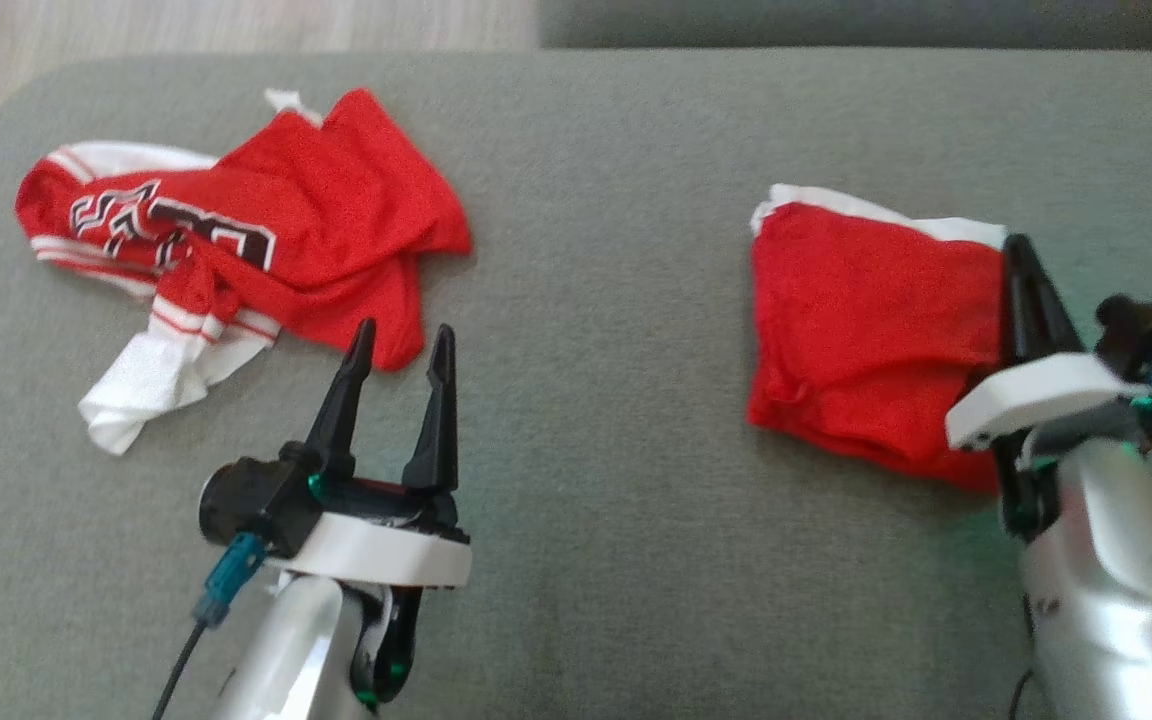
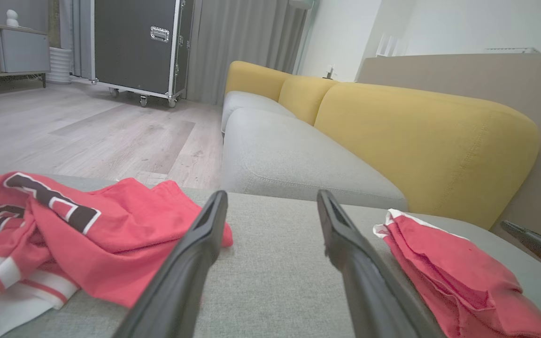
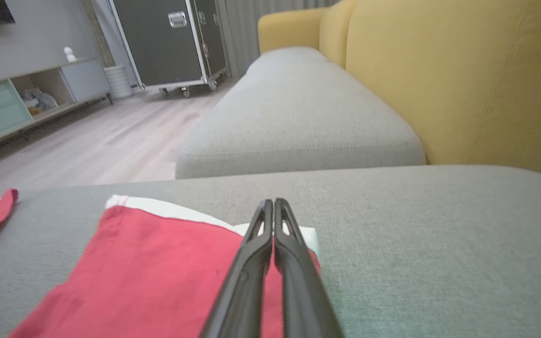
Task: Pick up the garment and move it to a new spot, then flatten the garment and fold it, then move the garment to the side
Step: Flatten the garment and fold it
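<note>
Right hand [image 3: 270,203] closed at 3 o'clock edge of folded garment [image 1: 866,330], grip on cloth hidden; left hand [image 1: 404,330] open, 5 o'clock of jersey [image 1: 266,230].

Left fingers [image 1: 436,410] spread wide, pointing forward; right fingers [image 3: 254,263] pressed tight together, pointing forward too.

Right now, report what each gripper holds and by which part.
Left gripper open, holding nothing. Right gripper shut at the right edge of the folded red fabric garment; no cloth between its fingers; grip cannot be told.
</note>
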Tool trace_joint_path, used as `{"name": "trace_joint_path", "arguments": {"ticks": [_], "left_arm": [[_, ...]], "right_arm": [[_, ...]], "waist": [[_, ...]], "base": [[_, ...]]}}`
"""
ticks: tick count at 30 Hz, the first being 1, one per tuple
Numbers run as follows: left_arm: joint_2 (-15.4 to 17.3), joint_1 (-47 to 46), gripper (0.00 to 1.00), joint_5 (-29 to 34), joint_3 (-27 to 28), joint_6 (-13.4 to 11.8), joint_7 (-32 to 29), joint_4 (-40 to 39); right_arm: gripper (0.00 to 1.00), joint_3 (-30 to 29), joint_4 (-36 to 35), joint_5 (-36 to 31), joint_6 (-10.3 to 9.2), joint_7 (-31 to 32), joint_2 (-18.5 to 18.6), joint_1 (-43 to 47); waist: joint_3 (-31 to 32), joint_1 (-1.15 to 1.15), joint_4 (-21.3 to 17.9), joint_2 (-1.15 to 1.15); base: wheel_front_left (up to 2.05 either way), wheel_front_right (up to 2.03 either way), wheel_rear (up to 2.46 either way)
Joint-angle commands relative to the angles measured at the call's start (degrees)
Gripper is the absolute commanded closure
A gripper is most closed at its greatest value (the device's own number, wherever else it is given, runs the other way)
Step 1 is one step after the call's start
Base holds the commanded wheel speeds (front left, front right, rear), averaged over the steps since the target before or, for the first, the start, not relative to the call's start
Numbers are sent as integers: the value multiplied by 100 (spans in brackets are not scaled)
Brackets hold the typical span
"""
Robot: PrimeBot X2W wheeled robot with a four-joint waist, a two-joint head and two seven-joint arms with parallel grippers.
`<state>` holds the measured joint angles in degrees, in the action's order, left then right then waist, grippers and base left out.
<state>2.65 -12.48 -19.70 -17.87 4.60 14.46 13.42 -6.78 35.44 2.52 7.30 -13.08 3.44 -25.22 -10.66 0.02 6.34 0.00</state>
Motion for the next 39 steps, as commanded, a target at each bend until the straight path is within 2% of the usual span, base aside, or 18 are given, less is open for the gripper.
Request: {"name": "trace_joint_path", "arguments": {"ticks": [1,8,11,14,19,22,30,33,39], "left_arm": [[22,-274,0,-43,108,-16,54,-188],[22,-424,0,-68,8,-39,54,-207],[22,-447,0,-85,4,-62,54,-238],[22,-431,0,-78,9,-66,54,-229],[22,-359,0,-104,24,-73,54,-254],[22,-320,0,-126,-6,-74,54,-273],[22,-279,0,-128,-4,-80,54,-292],[22,-248,0,-115,19,-87,54,-272],[22,-170,0,31,158,-118,54,-274]], "right_arm": [[100,-20,164,-127,19,-23,71,-374],[100,-595,1601,-373,19,-89,56,-1034],[100,-577,1861,-489,19,-157,27,-1097],[100,-519,1814,-536,19,-185,-1,-1162],[100,-99,1240,-275,19,-190,-49,-1081],[100,407,1211,6,19,-190,-53,-970],[100,1470,2269,43,19,-106,-55,-987],[100,1601,2592,168,19,-109,-56,-1064],[100,1550,2506,605,19,-181,-56,-1086]], "waist": [[-286,-2,267,0],[-455,-2,437,0],[-411,-2,460,0],[-303,-2,470,0],[-145,-2,498,0],[-113,-2,547,0],[-149,-2,694,0],[-98,-2,677,0],[143,-2,520,0]], "base": [[0,0,0],[0,0,0],[0,0,0],[0,0,0],[0,0,0],[0,0,0],[0,0,0],[0,0,0],[0,0,0]]}}
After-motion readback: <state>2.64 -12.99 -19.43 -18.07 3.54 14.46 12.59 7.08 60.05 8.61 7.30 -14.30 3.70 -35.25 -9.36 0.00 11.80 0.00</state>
